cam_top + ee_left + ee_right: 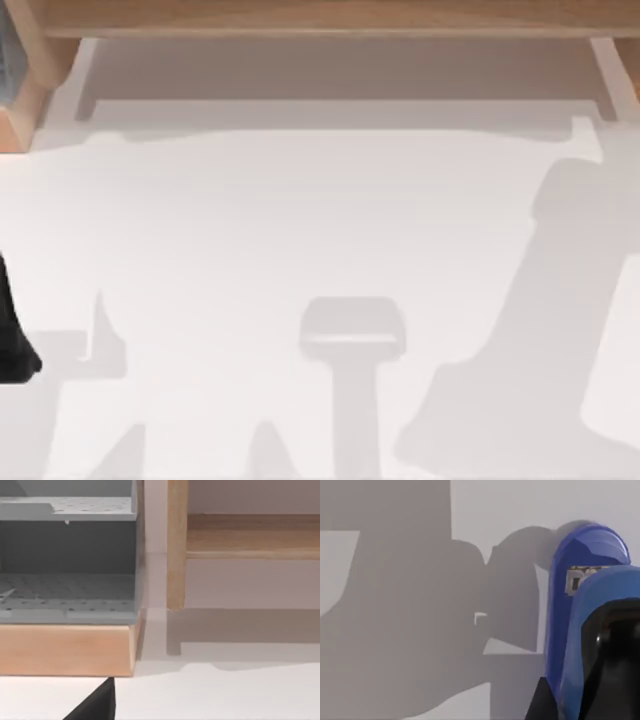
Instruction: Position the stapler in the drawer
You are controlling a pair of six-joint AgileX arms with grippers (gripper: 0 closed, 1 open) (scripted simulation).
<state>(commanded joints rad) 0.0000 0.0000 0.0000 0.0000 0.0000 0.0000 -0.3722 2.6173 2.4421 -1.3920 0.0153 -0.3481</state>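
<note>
Stapler [587,605] sits close under the right wrist cam, apparently lifted over bare table [300,220] w/ a dark finger at its black end, grip can't tell; wooden cabinet at far edge, drop-in left.

A plain white table [300,240] carries a light wooden cabinet [330,18] along its far edge, its shadow cast over the surface. In the right wrist view a small blue stapler [580,605] sits against the white tabletop, close by the pincer.
</note>
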